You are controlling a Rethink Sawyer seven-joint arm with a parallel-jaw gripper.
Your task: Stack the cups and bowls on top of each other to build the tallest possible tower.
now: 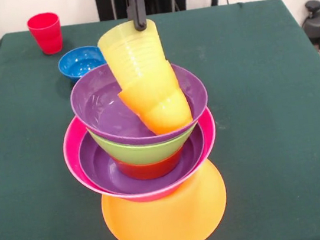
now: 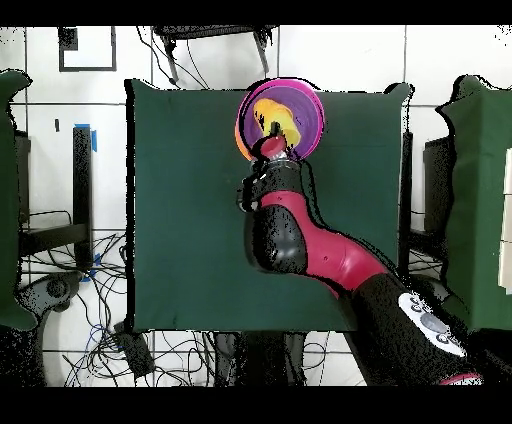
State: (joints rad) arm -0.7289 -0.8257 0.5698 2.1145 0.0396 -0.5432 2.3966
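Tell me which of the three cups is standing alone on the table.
The red cup, upright near the table's far corner beside the blue bowl. The yellow cup and orange cup lean nested in the top purple bowl.

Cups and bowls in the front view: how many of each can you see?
Cups: 3, a red cup standing alone, and a yellow cup nested in an orange cup, both leaning in the top bowl.
Bowls: 7, blue on the table; in the tower, purple, lime green, red-orange, purple, hot pink, orange base.
Total: 10.
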